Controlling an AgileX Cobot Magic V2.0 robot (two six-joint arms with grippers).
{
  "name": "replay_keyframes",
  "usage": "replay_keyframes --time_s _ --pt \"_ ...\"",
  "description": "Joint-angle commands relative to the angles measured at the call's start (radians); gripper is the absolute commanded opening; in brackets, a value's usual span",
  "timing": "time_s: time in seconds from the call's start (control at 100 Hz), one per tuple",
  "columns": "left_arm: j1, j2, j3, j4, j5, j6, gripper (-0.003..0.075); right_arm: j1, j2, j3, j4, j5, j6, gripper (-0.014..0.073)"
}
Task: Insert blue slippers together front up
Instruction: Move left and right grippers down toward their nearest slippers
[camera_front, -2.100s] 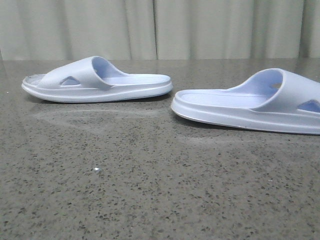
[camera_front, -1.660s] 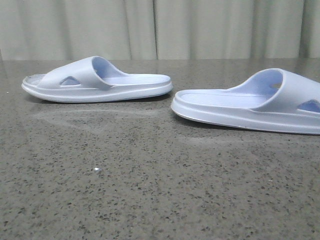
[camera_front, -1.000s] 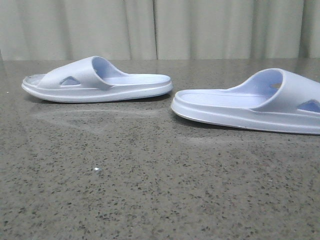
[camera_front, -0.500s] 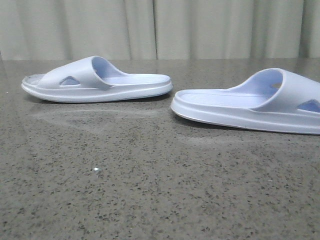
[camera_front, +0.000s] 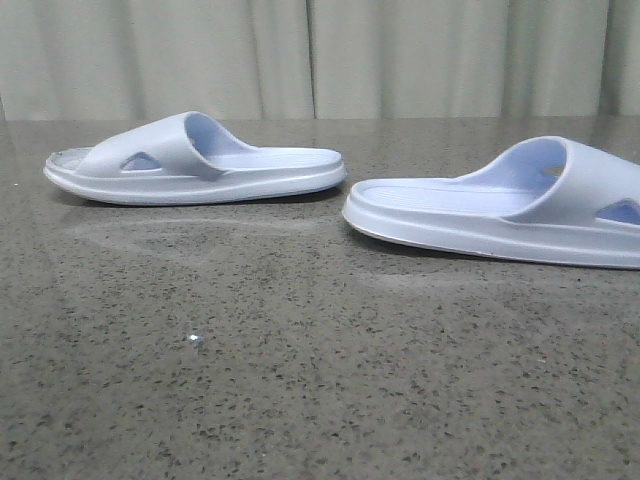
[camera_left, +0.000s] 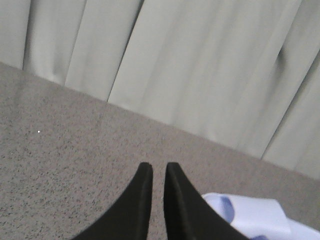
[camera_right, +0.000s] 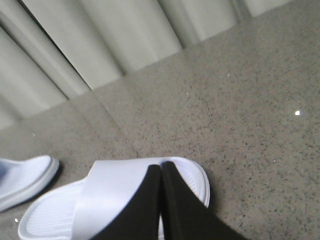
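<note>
Two blue slippers lie flat on the table, soles down, apart from each other. The left slipper lies farther back with its toe to the left. The right slipper lies nearer with its toe to the right, cut off by the frame edge. Neither gripper shows in the front view. My left gripper is slightly open and empty over bare table, with a slipper beside it. My right gripper is shut and empty, hovering over the strap of a slipper. The other slipper's end shows beyond.
The table is a dark speckled stone surface. A pale pleated curtain hangs along its far edge. A small white speck lies on the table in front of the slippers.
</note>
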Motion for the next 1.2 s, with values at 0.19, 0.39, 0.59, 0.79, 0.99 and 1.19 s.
replay_keyframes --time_s 0.19,0.39,0.59,0.79,0.99,1.19 --pt "0.000 0.353 -0.265 0.054 0.232 -0.003 0.0016 -0.002 0.399 -0.334 -0.121 0.246 0.002 -0.0078" --pt "0.000 0.437 -0.287 -0.227 0.270 0.270 0.0066 -0.002 0.475 -0.386 -0.112 0.313 -0.035 0.0067" --pt "0.000 0.499 -0.292 -0.459 0.313 0.463 0.0289 -0.008 0.503 -0.386 -0.143 0.305 -0.035 0.0319" --pt "0.000 0.561 -0.292 -0.579 0.381 0.569 0.0342 -0.071 0.553 -0.386 -0.165 0.309 -0.047 0.0322" --pt "0.000 0.597 -0.292 -0.635 0.397 0.620 0.0342 -0.183 0.634 -0.386 0.092 0.345 -0.286 0.0322" --pt "0.000 0.607 -0.292 -0.635 0.397 0.639 0.0342 -0.347 0.737 -0.388 0.474 0.465 -0.595 0.0321"
